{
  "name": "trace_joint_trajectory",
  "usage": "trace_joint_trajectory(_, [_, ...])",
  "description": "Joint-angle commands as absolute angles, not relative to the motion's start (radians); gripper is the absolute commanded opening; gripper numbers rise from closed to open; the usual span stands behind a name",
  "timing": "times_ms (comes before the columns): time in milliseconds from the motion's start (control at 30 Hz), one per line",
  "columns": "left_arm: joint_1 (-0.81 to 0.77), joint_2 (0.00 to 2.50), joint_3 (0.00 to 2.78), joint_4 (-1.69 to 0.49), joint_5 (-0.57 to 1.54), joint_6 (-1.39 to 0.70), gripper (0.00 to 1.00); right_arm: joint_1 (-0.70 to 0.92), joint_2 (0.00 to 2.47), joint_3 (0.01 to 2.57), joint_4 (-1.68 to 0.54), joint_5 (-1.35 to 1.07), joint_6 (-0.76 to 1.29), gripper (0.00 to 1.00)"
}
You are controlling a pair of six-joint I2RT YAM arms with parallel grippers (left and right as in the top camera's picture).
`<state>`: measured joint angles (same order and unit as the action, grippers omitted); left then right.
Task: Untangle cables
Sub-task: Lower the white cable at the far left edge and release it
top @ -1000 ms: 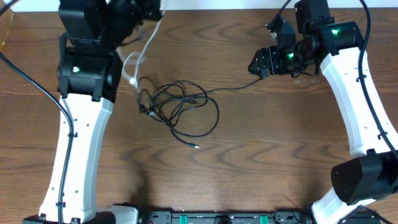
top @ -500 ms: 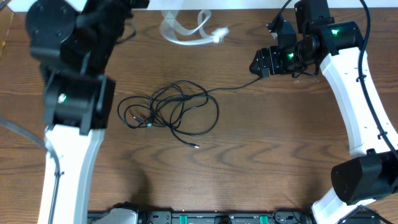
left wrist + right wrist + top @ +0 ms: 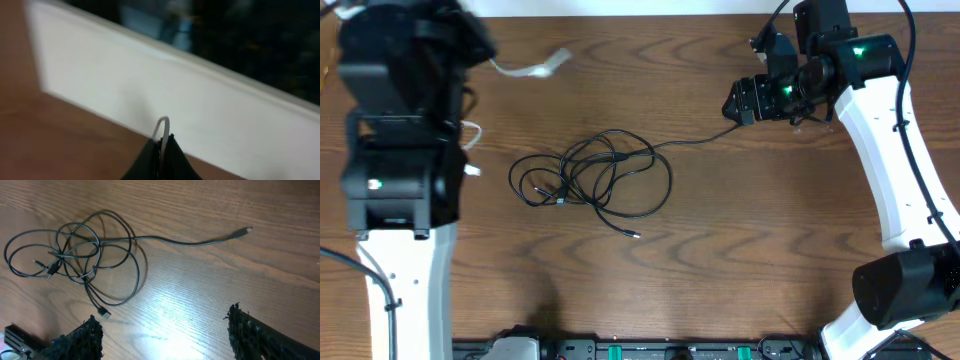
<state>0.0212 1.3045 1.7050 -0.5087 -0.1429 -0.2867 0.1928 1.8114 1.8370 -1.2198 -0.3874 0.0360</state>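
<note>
Cables: black cables [image 3: 595,180] tangled at middle of surface [image 3: 740,260], one strand reaching toward my right pincer [image 3: 733,104]. Only right wrist view shows that strand's plug lying free, pincer spread wide, gripping nothing. Only left wrist view shows my left pincer [image 3: 161,152] clenched on white cable [image 3: 163,124] loop. Overhead: left pincer out of frame, white cable blurred near far edge.

Robotics lab: white-and-black left arm [image 3: 405,280] and right arm [image 3: 898,170] flank wood-grain tabletop [image 3: 740,260]; black equipment rail [image 3: 670,351] with green connectors along front edge.
</note>
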Motion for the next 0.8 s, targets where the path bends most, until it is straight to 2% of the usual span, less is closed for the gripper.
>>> trace_joint_trajectory(0, [0.149, 1.324, 1.712, -0.538, -0.203, -0.247, 0.08, 0.197, 1.814, 1.836, -1.227, -0.387, 0.012, 0.79])
trace_joint_trajectory(400, [0.493, 1.516, 1.712, -0.544, -0.196, -0.168, 0.07, 0.200, 1.815, 1.836, -1.232, -0.386, 0.002, 0.79])
trace_joint_trajectory(767, [0.731, 1.706, 1.712, -0.429, -0.196, -0.105, 0.07, 0.200, 1.815, 1.836, -1.253, -0.382, 0.002, 0.80])
